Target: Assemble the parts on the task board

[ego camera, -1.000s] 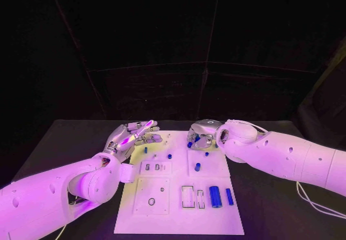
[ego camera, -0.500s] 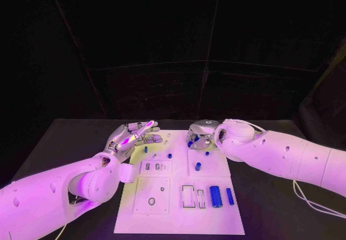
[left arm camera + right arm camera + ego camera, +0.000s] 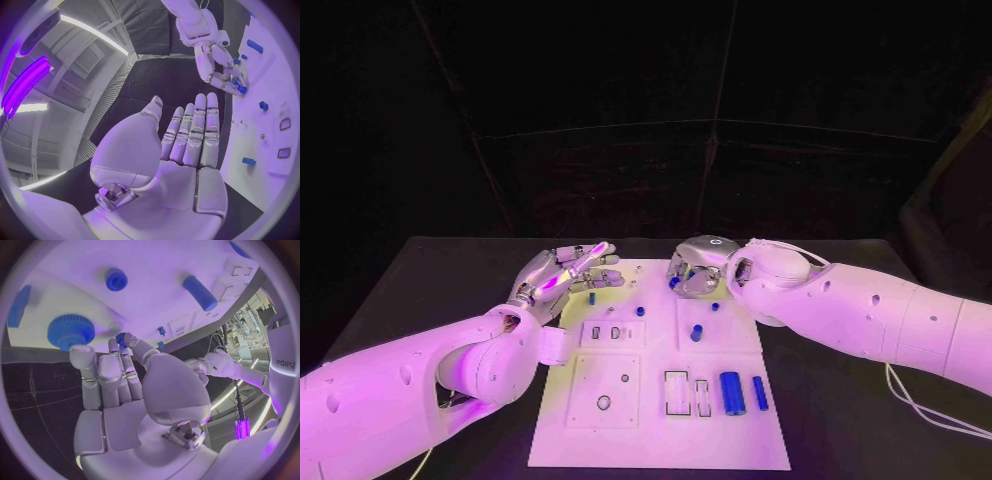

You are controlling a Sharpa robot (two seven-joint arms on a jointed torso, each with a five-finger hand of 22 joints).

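One readable marking: "sharpa" in dark lettering on the white casing of the robot's body (image 3: pixel 282 362), in the right wrist view, well off to the side of the right hand (image 3: pixel 128 385) fingers, past the thumb. Nothing legible on the task board (image 3: pixel 661 400) or on the blue parts; no numbers or labels there.

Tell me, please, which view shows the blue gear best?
The right wrist view: the gear lies close and unobstructed on the board, beside the right hand. In the other views I cannot make it out.
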